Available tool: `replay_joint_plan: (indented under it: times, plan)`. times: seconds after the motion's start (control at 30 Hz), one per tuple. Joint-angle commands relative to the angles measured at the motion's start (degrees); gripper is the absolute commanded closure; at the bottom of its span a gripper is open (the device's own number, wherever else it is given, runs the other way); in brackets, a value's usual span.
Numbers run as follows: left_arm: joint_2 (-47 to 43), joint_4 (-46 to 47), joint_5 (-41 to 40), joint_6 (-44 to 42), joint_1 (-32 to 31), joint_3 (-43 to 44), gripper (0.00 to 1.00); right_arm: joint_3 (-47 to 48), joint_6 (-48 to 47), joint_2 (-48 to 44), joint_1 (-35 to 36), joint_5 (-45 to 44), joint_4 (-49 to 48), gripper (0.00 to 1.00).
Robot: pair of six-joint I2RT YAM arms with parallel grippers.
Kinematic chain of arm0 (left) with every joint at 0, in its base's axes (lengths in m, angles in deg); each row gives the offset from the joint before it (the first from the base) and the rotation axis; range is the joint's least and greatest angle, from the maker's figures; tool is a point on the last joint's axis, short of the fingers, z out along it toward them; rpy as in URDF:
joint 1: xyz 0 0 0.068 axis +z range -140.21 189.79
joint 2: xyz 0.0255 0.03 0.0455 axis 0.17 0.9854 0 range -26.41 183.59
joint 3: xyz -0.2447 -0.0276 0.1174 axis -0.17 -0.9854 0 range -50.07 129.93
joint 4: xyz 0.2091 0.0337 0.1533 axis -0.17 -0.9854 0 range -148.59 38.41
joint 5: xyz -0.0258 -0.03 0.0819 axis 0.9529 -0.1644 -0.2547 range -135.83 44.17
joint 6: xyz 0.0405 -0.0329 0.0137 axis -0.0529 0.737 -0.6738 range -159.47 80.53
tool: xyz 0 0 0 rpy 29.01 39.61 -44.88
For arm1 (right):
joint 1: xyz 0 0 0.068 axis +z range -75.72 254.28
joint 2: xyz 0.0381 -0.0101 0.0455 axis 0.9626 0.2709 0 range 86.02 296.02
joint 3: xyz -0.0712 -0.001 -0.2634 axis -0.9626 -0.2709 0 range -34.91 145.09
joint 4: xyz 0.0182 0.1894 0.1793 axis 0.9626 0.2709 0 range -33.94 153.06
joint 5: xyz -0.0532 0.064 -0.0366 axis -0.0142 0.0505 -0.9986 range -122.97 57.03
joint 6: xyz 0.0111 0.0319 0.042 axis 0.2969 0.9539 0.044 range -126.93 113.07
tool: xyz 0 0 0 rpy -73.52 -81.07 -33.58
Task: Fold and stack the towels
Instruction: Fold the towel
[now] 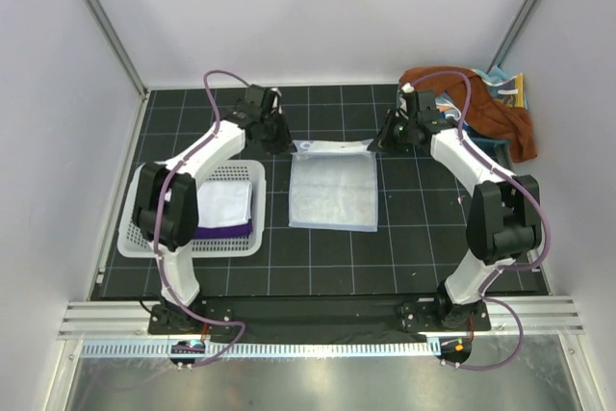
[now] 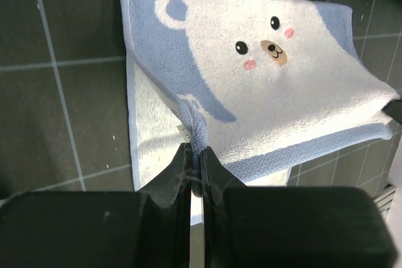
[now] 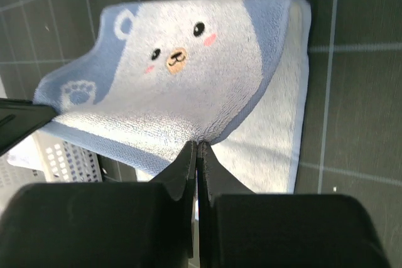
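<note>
Pinched at its far corners by left pincer (image 2: 195, 153) and right pincer (image 3: 196, 147), both clenched: light blue terry-cloth towel with white bear face (image 2: 270, 86), far edge raised off dark gridded tabletop (image 1: 414, 238).

Worktop (image 1: 404, 238): was black with a white grid.
Centre: light blue bear towel (image 1: 333, 194) lay.
Left: white slotted basket (image 1: 133, 244) stood.
Far right: rust-brown towel (image 1: 500, 120) lay heaped.
</note>
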Motion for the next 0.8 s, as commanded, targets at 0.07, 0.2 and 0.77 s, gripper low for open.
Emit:
replay_joint_plan:
  times: [0.07,0.2,0.77]
  plan:
    - [-6.55,1.74,-1.75,-0.50,-1.34,-5.59,1.00,-6.17,0.52,-6.45,2.08,-4.35,-1.16,0.99]
    - [-9.36,1.74,-3.06,-0.58,-2.83,-9.37,1.00,-9.86,0.69,-9.00,3.31,-5.67,-0.98,0.99]
    - [-13.49,-1.69,-11.50,-1.46,-10.30,-15.44,1.00,-16.90,0.35,-15.95,4.37,-7.52,0.34,0.99]
